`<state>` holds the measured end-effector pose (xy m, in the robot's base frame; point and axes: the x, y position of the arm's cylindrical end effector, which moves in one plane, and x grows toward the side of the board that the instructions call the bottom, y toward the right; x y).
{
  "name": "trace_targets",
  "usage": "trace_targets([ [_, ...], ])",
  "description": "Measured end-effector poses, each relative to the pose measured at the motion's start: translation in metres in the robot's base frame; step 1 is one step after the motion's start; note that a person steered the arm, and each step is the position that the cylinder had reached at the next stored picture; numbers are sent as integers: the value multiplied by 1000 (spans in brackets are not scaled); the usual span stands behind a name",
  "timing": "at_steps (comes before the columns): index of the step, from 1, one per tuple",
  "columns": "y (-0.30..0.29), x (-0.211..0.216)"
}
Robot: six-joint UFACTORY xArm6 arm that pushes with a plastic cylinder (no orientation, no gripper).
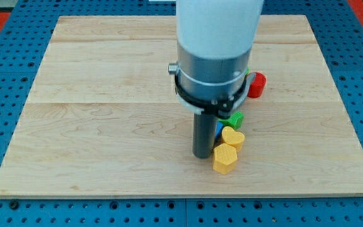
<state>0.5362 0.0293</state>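
Note:
My tip rests on the wooden board right of its middle, towards the view's bottom. Just to its right lies a yellow hexagon block, touching or nearly touching the rod. Above that sits a yellow heart block. A blue block peeks out between the rod and the heart, mostly hidden. A green block lies above the heart, partly behind the arm. A red cylinder block stands further up on the right, and a sliver of another green block shows beside the arm.
The white and grey arm body hangs over the board's middle and hides what lies behind it. A blue perforated table surrounds the board on all sides.

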Motion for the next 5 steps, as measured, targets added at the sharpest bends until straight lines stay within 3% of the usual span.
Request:
trace_targets([
  [4,43,-122],
  [5,43,-131],
])
